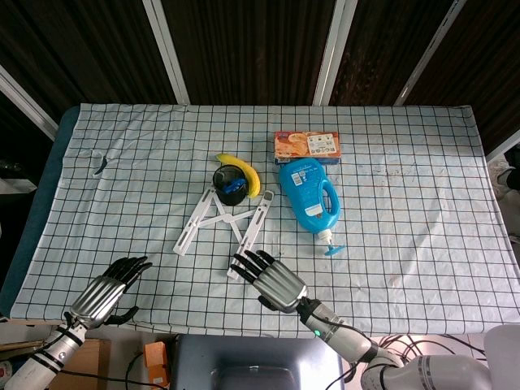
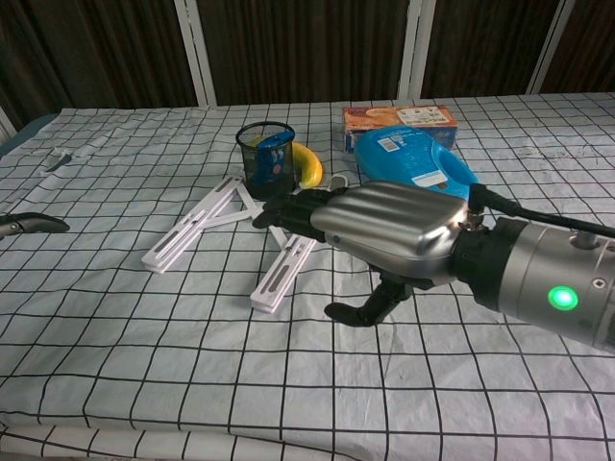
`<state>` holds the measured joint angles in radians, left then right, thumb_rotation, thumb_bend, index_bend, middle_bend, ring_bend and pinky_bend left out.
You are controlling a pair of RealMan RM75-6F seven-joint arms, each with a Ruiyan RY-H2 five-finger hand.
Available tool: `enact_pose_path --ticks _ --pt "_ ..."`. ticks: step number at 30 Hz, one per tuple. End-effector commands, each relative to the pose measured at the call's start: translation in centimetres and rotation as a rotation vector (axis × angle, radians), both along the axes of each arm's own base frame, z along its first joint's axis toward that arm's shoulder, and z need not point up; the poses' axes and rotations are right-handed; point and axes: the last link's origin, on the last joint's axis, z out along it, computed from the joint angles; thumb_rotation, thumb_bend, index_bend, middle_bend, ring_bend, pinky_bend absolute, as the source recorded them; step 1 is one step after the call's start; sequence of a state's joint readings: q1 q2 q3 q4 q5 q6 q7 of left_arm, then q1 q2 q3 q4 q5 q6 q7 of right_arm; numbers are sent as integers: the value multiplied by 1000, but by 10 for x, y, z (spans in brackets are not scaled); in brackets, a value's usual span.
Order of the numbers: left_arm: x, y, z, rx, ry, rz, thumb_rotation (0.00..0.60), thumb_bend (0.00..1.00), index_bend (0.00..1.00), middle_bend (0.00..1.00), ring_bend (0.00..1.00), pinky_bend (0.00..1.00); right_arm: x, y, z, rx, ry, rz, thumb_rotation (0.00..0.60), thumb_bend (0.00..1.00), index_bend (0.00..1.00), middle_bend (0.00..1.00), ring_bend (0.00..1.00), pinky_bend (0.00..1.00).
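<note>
At table's near edge, right hand [image 1: 272, 281] hovers palm-down over the checked cloth [image 1: 422, 211], fingers stretched forward and slightly apart, thumb hanging below, holding nothing. Fingertips sit right at the near end of the white folding stand [image 1: 223, 219]; can't tell if they touch it. Chest view shows the same hand [image 2: 380, 230] above that stand's [image 2: 207, 230] right leg. Stand lies flat near table centre, splayed like an A. Dark mesh cup [image 1: 230, 182] with something blue inside stands at the stand's far end, banana [image 1: 244, 170] just behind it. Blue detergent bottle [image 1: 309, 197] lies on its side to the right, cap toward the robot; orange box [image 1: 306, 146] beyond it. Left hand [image 1: 108, 294] at near-left edge, fingers extended, slightly apart, empty, well apart from the stand.
</note>
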<state>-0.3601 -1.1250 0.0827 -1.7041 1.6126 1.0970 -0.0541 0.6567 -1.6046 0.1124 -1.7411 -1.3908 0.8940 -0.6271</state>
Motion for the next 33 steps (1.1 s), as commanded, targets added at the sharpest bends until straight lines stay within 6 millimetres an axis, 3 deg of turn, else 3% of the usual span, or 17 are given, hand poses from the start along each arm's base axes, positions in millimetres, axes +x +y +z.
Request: enact_pose_path --ticks 1,5,12,15,17,18,20,23,26,33 --pt "0 1 -1 3 0 0 600 348 0 0 0 58 -2 0 2 -1 -4 -5 600 290 0 0 0 139" --pt "-1 -1 1 12 3 1 600 359 0 0 0 58 -3 -1 7 -12 -13 -8 600 290 0 0 0 139" --pt "-8 -14 26 168 72 -54 600 375 0 0 0 57 -17 -17 35 -111 -6 -37 600 290 0 9 37 142" --pt "-13 -19 33 232 110 -69 600 382 0 0 0 47 -21 -24 45 -165 3 -40 600 309 0 191 237 293" --pt "-26 -29 48 357 172 -53 600 403 0 0 0 31 -30 -41 68 -274 9 -62 600 371 0 535 597 624" --pt "-31 -34 54 405 187 -37 600 412 0 0 0 28 -35 -47 77 -307 12 -80 600 399 0 629 706 727" --pt "-55 -60 74 520 208 42 600 424 0 0 0 27 -70 -81 113 -432 69 -216 600 465 0 777 872 877" --pt "-73 -80 75 533 164 68 600 424 0 0 0 27 -88 -106 130 -417 73 -385 600 517 0 850 952 959" --pt "-83 -88 75 540 156 81 600 424 0 0 0 25 -98 -124 134 -384 75 -502 600 581 0 888 986 992" --pt "-81 -87 70 531 163 63 600 439 0 0 0 25 -107 -136 103 -282 157 -611 600 738 0 909 1000 1000"
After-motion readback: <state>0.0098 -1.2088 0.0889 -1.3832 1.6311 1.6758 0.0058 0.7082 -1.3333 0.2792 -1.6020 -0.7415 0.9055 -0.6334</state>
